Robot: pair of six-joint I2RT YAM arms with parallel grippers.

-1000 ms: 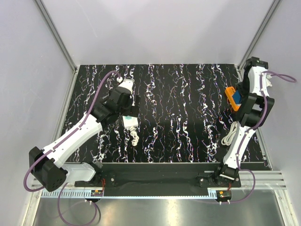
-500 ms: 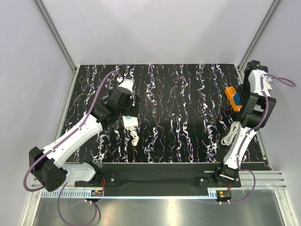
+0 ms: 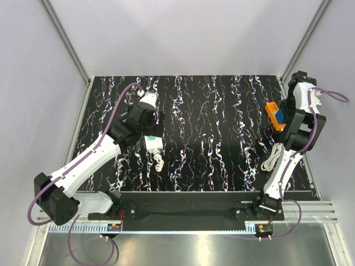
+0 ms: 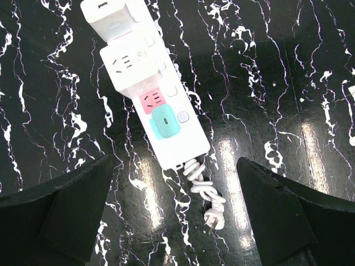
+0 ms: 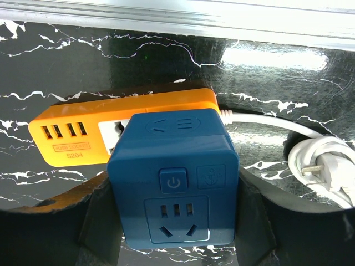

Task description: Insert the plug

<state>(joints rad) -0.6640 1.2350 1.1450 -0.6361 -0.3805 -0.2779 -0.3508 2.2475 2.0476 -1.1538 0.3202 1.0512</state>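
tool on right [image 5: 175, 224], half-open around blue adapter [image 5: 173, 166]

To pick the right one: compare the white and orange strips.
The white strip lies free under the open left gripper; the orange strip bears a blue cube gripped by the right gripper. White has a pink socket, orange USB slots. Both have white cords.

Your blue cube plug [image 5: 173, 177] stands on the orange power strip [image 5: 72, 128], covering its socket face and showing you a power button and socket. The strip lies flat, white cord [image 5: 317, 159] looped alongside.
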